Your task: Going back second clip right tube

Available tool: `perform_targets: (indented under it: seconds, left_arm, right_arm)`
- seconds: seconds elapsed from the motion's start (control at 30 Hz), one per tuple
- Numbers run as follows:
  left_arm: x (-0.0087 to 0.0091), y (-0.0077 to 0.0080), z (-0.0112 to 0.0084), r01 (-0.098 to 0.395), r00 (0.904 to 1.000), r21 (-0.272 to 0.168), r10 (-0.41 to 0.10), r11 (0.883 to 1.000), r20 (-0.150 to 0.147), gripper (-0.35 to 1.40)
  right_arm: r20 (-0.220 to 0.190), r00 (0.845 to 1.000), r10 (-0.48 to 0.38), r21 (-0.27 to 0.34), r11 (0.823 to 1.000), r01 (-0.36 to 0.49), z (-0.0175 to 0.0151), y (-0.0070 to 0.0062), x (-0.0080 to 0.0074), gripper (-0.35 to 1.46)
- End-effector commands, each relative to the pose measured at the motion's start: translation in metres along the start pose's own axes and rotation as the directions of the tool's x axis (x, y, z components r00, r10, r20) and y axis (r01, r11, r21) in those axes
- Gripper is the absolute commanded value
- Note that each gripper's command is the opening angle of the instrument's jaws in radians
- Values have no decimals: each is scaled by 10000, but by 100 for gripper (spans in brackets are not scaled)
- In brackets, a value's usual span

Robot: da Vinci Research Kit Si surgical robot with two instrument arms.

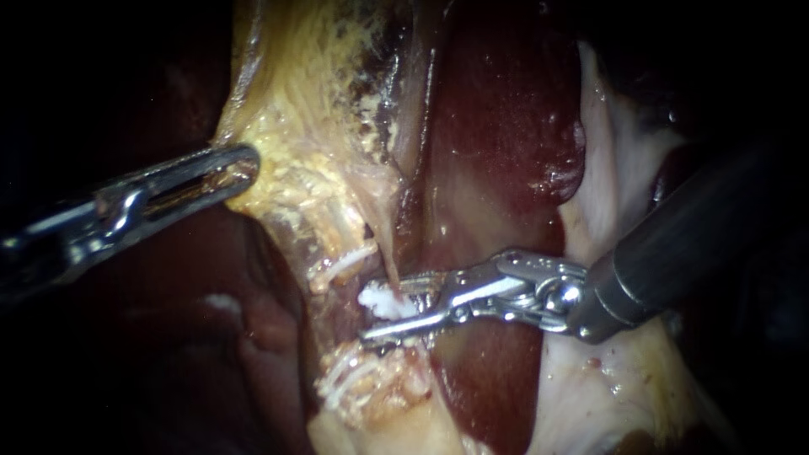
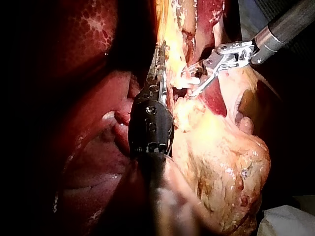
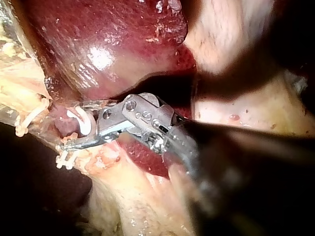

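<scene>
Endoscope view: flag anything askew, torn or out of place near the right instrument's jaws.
Nothing stands out. The white clip lies between the open jaws of the right instrument, and the left instrument grips yellowish tissue away from it. No tear or loose clip shows.

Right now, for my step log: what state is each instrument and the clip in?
Left instrument: jaws shut on yellow tissue.
Right instrument: jaws open, either side of the clip.
Clip: seated on the tube, between the open jaws.
</scene>
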Motion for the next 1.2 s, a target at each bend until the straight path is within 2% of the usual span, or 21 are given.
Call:
perform_targets:
  seconds: [0.03,0.3,0.73,0.87,0.97,1.2]
  left_arm:
    - [-1,0,-1,8,10000,-35,-8,10000,2,-35]
    - [-3,-7,-11,119,9999,-94,-119,9999,6,-35]
    - [-2,-24,-21,189,9998,-194,-187,9996,78,-35]
    - [-2,-22,-19,188,9998,-194,-187,9996,77,-35]
    - [-2,-16,-16,182,9998,-187,-180,9997,76,-35]
    - [-2,-13,-16,179,9998,-185,-178,9997,74,-35]
  right_arm:
    - [3,10000,-63,-6,10000,63,-1,1,0,60]
    - [-25,9999,-169,-73,9998,169,-4,11,0,60]
    - [-142,9996,-228,-120,9997,226,7,15,1,60]
    - [-74,9996,-270,158,9995,272,15,5,-2,60]
    - [-102,9993,-367,182,9992,369,16,-1,2,60]
    - [-187,9950,-982,-9,9952,983,-18,12,9,60]
